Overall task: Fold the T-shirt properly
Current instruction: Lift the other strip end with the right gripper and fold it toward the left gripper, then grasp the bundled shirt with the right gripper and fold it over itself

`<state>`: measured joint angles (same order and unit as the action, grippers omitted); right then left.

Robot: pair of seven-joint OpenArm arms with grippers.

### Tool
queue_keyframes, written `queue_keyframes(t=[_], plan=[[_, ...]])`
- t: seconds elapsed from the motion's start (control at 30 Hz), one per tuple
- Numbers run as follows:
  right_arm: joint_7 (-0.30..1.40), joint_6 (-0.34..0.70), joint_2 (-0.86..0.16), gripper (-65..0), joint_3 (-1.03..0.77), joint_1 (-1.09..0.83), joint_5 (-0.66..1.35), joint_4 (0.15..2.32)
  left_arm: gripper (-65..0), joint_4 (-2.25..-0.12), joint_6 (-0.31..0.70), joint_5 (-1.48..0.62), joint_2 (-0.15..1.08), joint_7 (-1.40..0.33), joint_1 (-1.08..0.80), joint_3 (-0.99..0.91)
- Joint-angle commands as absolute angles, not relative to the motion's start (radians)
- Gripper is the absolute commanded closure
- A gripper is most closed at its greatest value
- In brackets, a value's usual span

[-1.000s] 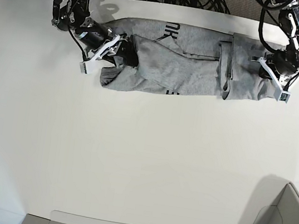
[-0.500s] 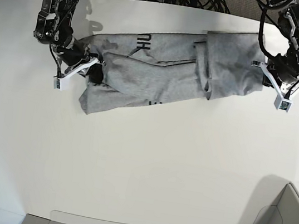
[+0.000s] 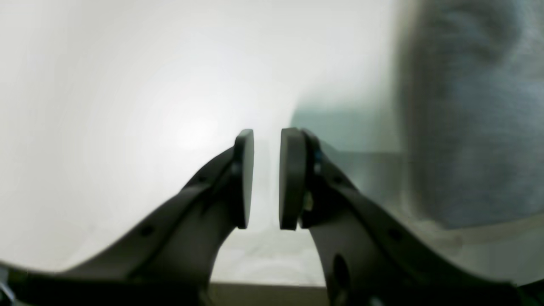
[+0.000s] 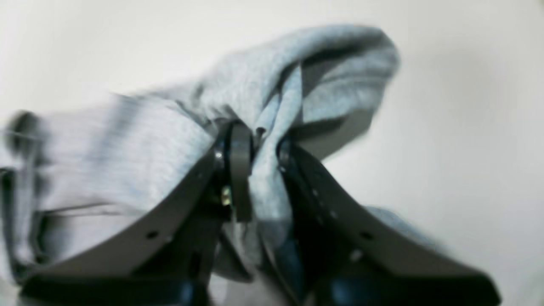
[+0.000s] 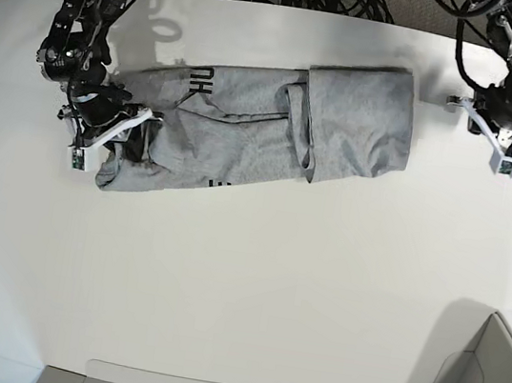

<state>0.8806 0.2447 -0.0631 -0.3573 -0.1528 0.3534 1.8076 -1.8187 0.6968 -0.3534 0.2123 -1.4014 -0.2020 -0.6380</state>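
On the white desk [image 5: 240, 295], the right gripper [image 4: 259, 144] is pinching the T-shirt [image 5: 275, 127] while the left gripper's [image 3: 265, 178] jaws are standing slightly parted, holding nothing.

The whole tabletop [image 5: 240, 295] is seen from overhead in the base view, from well above and facing straight down, with both arms at its far edge. The left wrist view is taken from just behind the fingers [image 3: 244, 178], low over the tabletop, with the T-shirt [image 3: 471, 119] blurred at its right. The right wrist view is set likewise, very near the cloth. The T-shirt is shared by all three views.
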Motion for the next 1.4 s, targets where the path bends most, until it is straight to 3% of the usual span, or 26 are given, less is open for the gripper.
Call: queue_keyframes(t=[0.0,0.33,0.57,0.7,1.0,1.37], plan=[[0.888,0.255,-0.056,0.0,-0.331,-0.142,0.352,1.863,-10.4,-1.813,0.698,-0.352,0.246,-1.396,-0.199,-0.656],[0.938,0.255,0.081,0.0,-0.033,-0.174,0.056,2.023,-10.4,-1.624,0.698,-0.352,0.308,-1.376,-0.205,-0.679],[0.935,0.239,0.156,0.0,0.229,-0.174,-0.194,2.038,-10.4,-1.616,0.698,-0.351,0.308,-1.328,-0.239,-0.673],[0.940,0.107,0.153,0.0,0.375,-0.166,-0.232,2.037,-10.4,-1.616,0.698,-0.351,0.308,-1.326,-0.239,-0.671],[0.941,0.027,0.154,0.0,0.616,-0.145,-0.289,1.965,-10.4,-1.615,0.698,-0.351,0.308,-1.326,-0.234,-0.668],[0.935,-0.114,0.154,0.0,0.733,-0.071,-0.282,1.774,-10.5,-1.615,0.698,-0.351,0.308,-1.325,-0.232,-0.668]])
